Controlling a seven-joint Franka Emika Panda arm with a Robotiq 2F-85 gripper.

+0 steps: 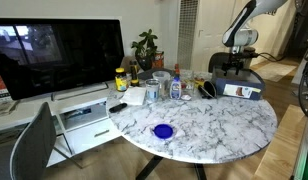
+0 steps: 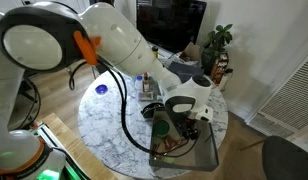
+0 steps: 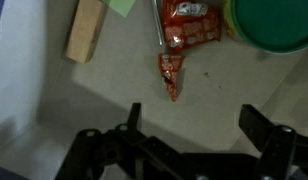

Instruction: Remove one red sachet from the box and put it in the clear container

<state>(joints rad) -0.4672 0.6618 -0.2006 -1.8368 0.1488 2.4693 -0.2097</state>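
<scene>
The box (image 1: 240, 89) has an open top and a dark front with a white label and stands at the table's far right edge; it also shows in an exterior view (image 2: 199, 152). My gripper (image 1: 237, 66) hangs over its opening, seen too in an exterior view (image 2: 186, 122). In the wrist view the gripper (image 3: 196, 125) is open and empty above the box floor. A red sachet (image 3: 171, 73) lies just ahead of the fingers, with more red sachets (image 3: 191, 24) behind it. A clear container (image 1: 154, 92) appears to stand among the items at the table's back.
Inside the box lie a wooden block (image 3: 85, 42) and a green round lid (image 3: 274, 24). A blue cap (image 1: 163, 130) lies on the marble table (image 1: 214, 135). Bottles, a small white box (image 1: 135, 96) and a plant (image 1: 146, 47) stand at the back by the TV (image 1: 59, 55).
</scene>
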